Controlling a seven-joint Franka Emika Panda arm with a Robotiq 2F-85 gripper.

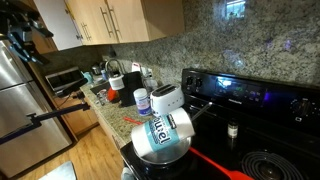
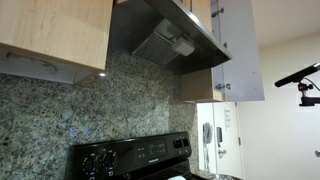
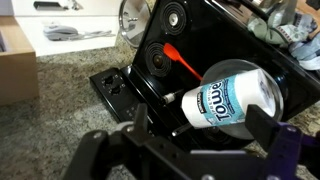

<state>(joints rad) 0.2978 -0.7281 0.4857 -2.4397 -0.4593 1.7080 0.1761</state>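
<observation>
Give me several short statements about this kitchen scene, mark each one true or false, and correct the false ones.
1. In the wrist view, a white container with blue lettering lies on the pan on the stove. True.
2. The stove is white. False: it is black.
3. A white toaster stands on the counter beside the stove. True.
4. The long utensil on the stove is green. False: it is red.
</observation>
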